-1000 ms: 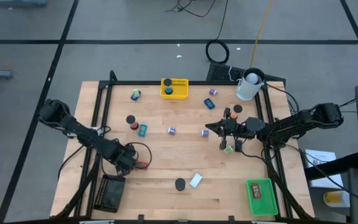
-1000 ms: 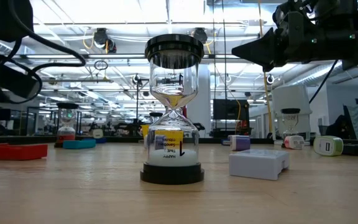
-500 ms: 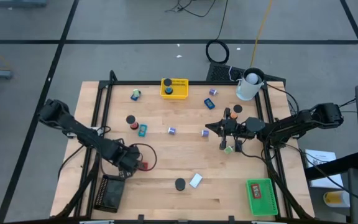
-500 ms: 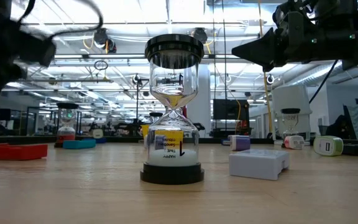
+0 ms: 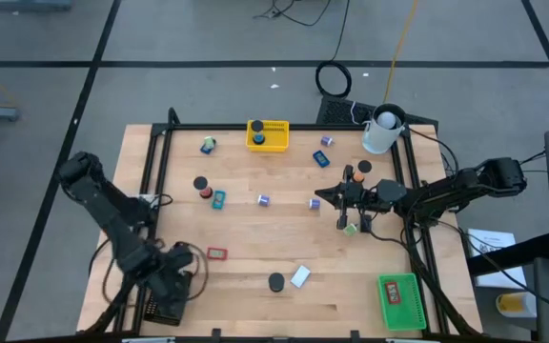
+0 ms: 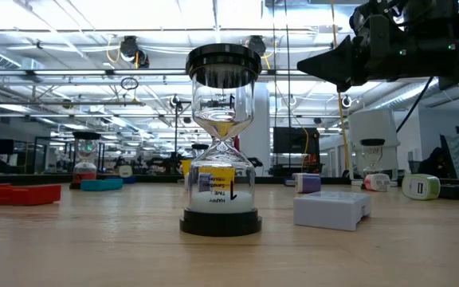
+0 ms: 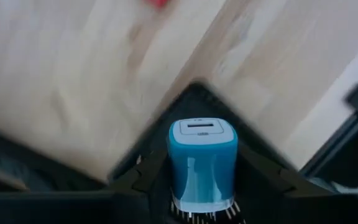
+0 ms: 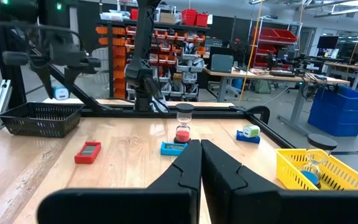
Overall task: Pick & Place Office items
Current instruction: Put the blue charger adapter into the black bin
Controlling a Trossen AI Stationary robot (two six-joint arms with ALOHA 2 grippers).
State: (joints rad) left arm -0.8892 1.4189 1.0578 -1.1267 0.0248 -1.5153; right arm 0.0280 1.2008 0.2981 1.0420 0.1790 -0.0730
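The blue plug block [image 7: 202, 162] sits clamped between the fingers of the left gripper [image 5: 172, 284], poised over the black tray [image 7: 194, 99] at the table's near left corner. Released off-centre, it could strike the tray's rim and tumble onto the table [image 5: 255, 229]. The right gripper [image 5: 318, 198], pinched shut on nothing, waits at the right.

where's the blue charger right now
Held in the left gripper, the blue charger hangs over the black tray at the table's front-left corner.
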